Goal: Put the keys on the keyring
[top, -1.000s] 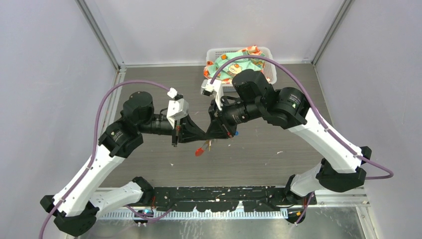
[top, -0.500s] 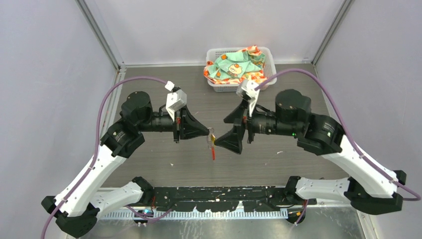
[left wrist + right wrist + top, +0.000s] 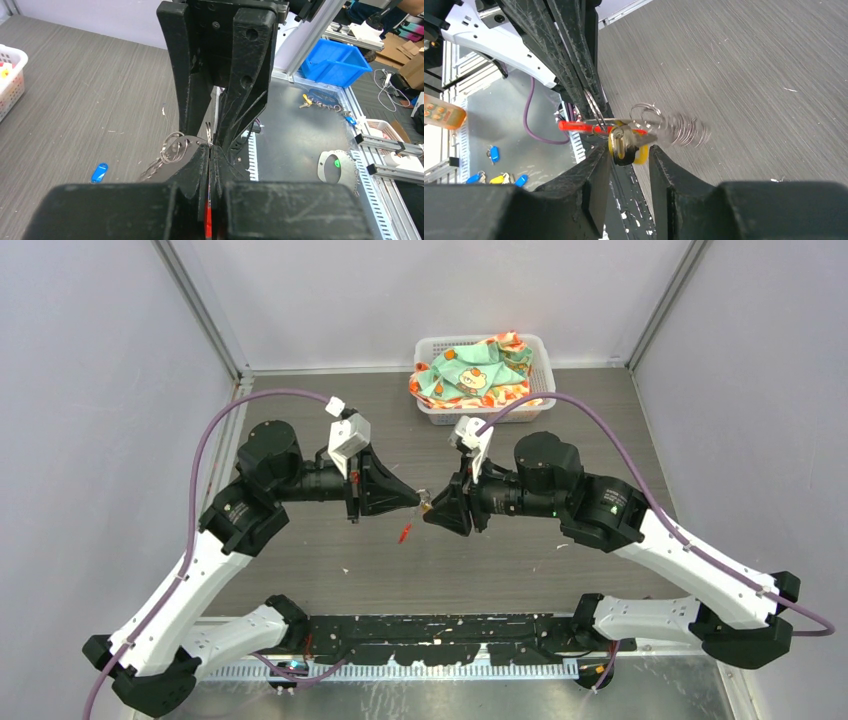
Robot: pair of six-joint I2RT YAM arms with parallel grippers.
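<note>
Clamping side: the left end effector (image 3: 209,148) stays clenched on the keyring (image 3: 644,111), its pads flat together. The red tag (image 3: 576,125) sticks out one way and the blurred chain bunch (image 3: 684,132) the other.
Returning side: the right end effector (image 3: 628,156) stood pulled back and spread wide half a second ago. It has now come in tip to tip with the left and narrowed its jaws.
Its hold: the yellow-tagged key (image 3: 625,145) sits between its fingers and fills the gap. Whether the pads press on it cannot be told.
Yellow key's place: at the ring, in the air between the two tips, above the bench (image 3: 500,565). It stayed with the ring when the right side backed off, so it is probably threaded or caught on the wire.
Meaning: this looks like a re-grip to work that key farther round the ring, not a fresh pick-up.
Still to do: the blue-tagged key (image 3: 99,172) lies on the bench, well apart from the ring.
</note>
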